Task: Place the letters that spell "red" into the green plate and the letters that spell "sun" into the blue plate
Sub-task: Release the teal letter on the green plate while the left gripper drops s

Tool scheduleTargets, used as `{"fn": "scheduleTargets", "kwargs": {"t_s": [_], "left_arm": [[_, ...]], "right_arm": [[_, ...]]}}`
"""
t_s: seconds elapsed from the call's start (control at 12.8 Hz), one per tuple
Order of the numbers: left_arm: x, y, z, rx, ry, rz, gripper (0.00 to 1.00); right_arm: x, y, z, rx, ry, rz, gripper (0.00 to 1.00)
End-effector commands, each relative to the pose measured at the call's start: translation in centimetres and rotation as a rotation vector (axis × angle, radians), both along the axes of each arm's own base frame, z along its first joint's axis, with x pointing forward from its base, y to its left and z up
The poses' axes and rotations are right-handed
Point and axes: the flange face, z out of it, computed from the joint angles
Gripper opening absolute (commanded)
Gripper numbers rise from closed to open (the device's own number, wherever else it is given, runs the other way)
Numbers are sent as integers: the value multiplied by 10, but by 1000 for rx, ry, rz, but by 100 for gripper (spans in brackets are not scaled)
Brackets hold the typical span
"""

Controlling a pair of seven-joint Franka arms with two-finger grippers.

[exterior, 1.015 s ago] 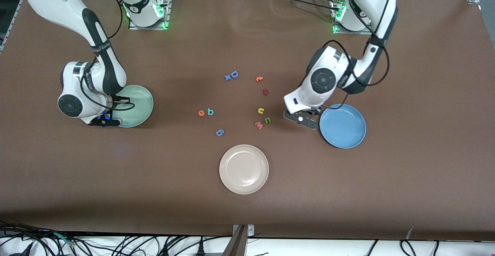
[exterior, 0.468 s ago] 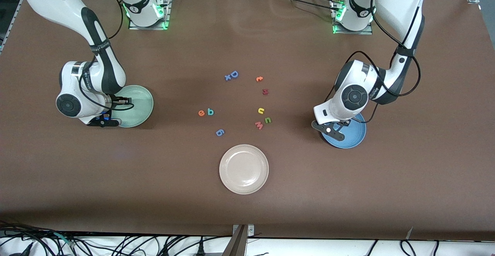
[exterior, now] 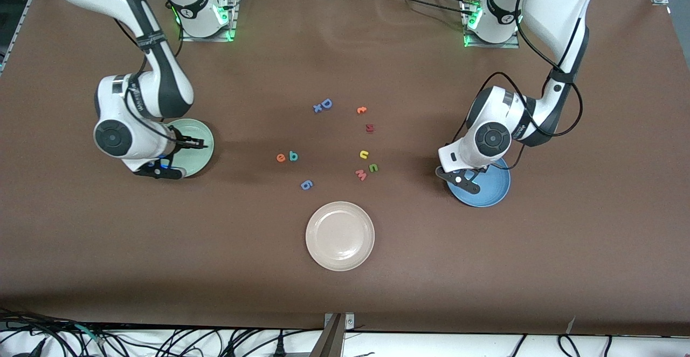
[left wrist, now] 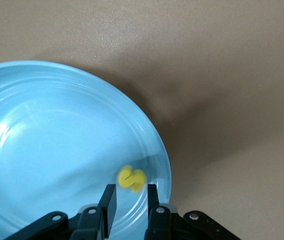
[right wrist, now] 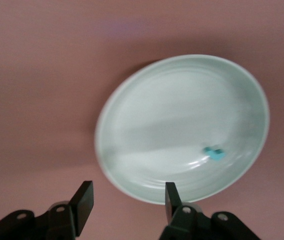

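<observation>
Jaws of the right gripper (right wrist: 126, 202) stood wide apart over the green plate (right wrist: 147, 120), holding nothing; a small teal letter (right wrist: 214, 153) lay inside that plate near its rim. Jaws of the left gripper (left wrist: 131, 200) stood a little apart above the blue plate (left wrist: 41, 150), with a yellow letter (left wrist: 131, 180) just off their tips over the plate's edge; whether they gripped it could not be told.

On the table (exterior: 539, 265), nearest the front camera, sat a beige-white plate (exterior: 340, 236). Farther from it lay a blue "6"-like piece (exterior: 306, 185), then a pink "w" (exterior: 360, 174) beside an olive-green letter (exterior: 373, 167). Next came a yellow "u" (exterior: 364, 155) and, toward the right arm's end, an orange "e" (exterior: 281, 157) beside a teal "b"-shaped letter (exterior: 293, 156). Farther still were a dark red piece (exterior: 370, 128), an orange piece (exterior: 361, 110) and a blue capital "D" (exterior: 326, 103) beside a small blue "x" (exterior: 317, 108).
</observation>
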Motion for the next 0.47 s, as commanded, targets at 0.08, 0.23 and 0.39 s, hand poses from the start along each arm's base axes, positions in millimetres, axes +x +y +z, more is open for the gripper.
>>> {"fn": "scheduleTargets", "kwargs": {"t_s": [0.08,0.23,0.39], "left_arm": [[2,2,12,10,-18,-26,100],[3,-10,27,2,-43,-31,100],[3,-34,40,-20,-66,-67,100]], "right_arm": [[7,79,2,7,-64,-144,96],[1,111,-4,-5,-95,-206,99],[-2,127,-16,10,-98,-278,99]]}}
